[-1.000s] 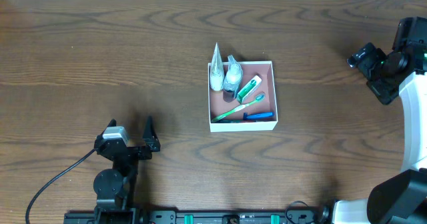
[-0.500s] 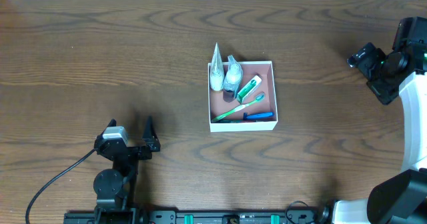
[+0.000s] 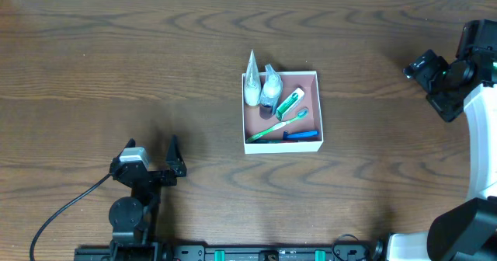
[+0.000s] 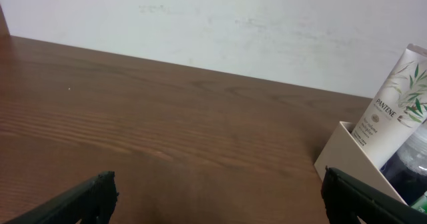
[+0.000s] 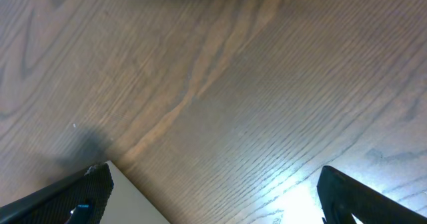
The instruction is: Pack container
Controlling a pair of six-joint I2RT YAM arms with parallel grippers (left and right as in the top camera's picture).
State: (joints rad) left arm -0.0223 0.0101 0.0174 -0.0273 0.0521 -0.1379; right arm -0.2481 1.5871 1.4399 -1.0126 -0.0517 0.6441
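Note:
The container (image 3: pixel 310 143), a shallow square box with white walls and a pinkish-brown inside, sits mid-table. It holds a white Pantene tube (image 3: pixel 251 81), a dark bottle (image 3: pixel 271 88), a green-and-white tube (image 3: pixel 289 102), a green toothbrush (image 3: pixel 278 124) and a blue item (image 3: pixel 301 134). My left gripper (image 3: pixel 174 158) is open and empty at the front left, far from the box. Its wrist view shows the box corner (image 4: pixel 347 157) and the Pantene tube (image 4: pixel 393 107). My right gripper (image 3: pixel 418 65) is open and empty at the far right edge, above bare wood (image 5: pixel 220 104).
A black cable (image 3: pixel 66 207) trails from the left gripper's wrist camera toward the front left. The white right arm (image 3: pixel 485 137) runs down the right edge. A pale wall (image 4: pixel 233 24) lies beyond the table's far edge.

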